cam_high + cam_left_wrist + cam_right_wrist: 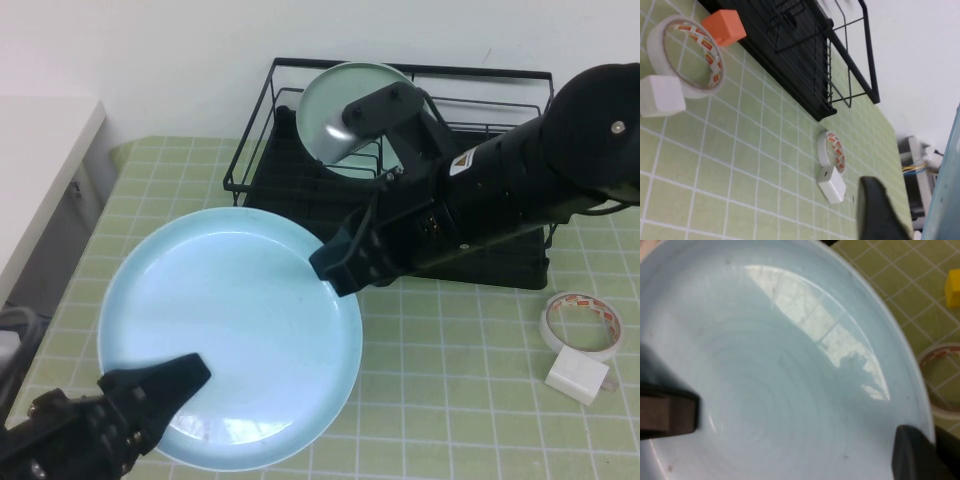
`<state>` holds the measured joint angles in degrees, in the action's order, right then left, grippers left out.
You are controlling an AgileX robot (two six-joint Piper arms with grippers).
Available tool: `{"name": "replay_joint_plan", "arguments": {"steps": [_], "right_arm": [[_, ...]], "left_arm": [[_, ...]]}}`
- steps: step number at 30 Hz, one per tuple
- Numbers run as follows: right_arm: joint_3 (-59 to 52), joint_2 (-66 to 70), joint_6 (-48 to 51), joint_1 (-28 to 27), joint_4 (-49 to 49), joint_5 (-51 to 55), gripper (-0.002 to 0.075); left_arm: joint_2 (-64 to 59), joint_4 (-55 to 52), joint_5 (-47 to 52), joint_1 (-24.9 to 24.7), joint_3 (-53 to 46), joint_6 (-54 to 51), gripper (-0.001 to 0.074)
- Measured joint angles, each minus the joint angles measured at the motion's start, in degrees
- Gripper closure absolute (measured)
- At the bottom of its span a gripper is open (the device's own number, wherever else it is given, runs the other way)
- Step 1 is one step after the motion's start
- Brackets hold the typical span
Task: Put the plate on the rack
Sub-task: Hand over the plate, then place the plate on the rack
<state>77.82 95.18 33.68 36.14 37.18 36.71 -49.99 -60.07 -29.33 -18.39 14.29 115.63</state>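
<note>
The light sky-blue plate (230, 330) hangs over the green mat, left of and in front of the rack (262, 130). My right gripper (337, 268) is shut on the plate's right rim. In the right wrist view both of its fingers (915, 455) show, one at the left edge and the other at the lower right. My left gripper (180, 378) is at the plate's near-left rim and open. In the left wrist view a gap shows between its finger (875, 210) and the plate's edge (946, 190).
A pale green plate (345, 105) stands upright in the black wire rack (805, 60). A tape roll (582, 325) and a white block (578, 378) lie right of the plate. Another tape roll (687, 55), an orange block (724, 27) and a white block (660, 95) lie on the mat. A white table (40, 170) stands left.
</note>
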Motion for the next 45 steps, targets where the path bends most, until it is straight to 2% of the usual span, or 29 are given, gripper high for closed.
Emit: {"name": "replay_joint_plan", "arguments": {"steps": [9,12,14,17,22,25,29,32,34,36,40,41,45], "right_arm": [[-0.12,0.00,1.76,0.00,-1.31,-1.69,0.0716],[-0.20,0.00,2.00,-0.23,-0.87,-1.56,0.0699],[-0.34,0.00,2.13,-0.46,-0.15,-1.56,0.0659],[-0.19,0.00,2.65,-0.46,0.27,-1.67,0.0536],[2.47,-1.39,2.65,-0.35,1.69,-1.57,0.0258],[4.71,-4.11,2.65,-0.28,1.44,-2.48,0.0198],[7.08,-8.26,2.65,-0.23,-2.72,-3.49,0.0181],[7.46,-12.05,1.64,-0.23,-8.42,-3.62,0.0200],[7.46,-14.55,-0.40,-0.23,-12.61,-2.88,0.0248],[7.46,-17.04,-2.80,-0.23,-17.15,-0.96,0.0330],[7.46,-20.04,-9.76,-0.23,-27.52,8.30,0.0601],[7.46,-20.51,-11.55,-0.23,-29.73,11.71,0.0645],[7.46,-20.75,-15.11,-0.23,-34.12,24.85,0.0708]], "left_arm": [[-0.47,-0.21,-1.50,0.00,0.00,-8.32,0.0629],[-0.47,-0.08,-1.34,0.00,0.55,-13.14,0.0627],[-0.47,-1.11,-0.66,0.00,1.65,-16.16,0.0627],[-0.57,-6.38,0.77,0.00,4.81,-18.96,0.0627],[-0.90,-25.39,2.70,0.00,11.63,-19.98,0.0628],[-0.94,-34.90,4.20,0.00,15.48,-19.41,0.0628],[-1.03,-39.50,8.95,0.00,19.83,-20.18,0.0628],[-1.54,-40.18,14.54,0.00,22.30,-27.94,0.0628],[-2.39,-40.22,18.13,0.00,24.00,-34.77,0.0628],[-3.85,-40.22,20.10,0.00,26.00,-41.82,0.0628],[-8.42,-40.22,20.47,0.00,30.29,-50.42,0.0628],[-10.15,-40.22,20.47,0.00,31.48,-51.89,0.0628],[-18.87,-40.22,20.28,0.00,36.97,-58.33,0.0629]]}}
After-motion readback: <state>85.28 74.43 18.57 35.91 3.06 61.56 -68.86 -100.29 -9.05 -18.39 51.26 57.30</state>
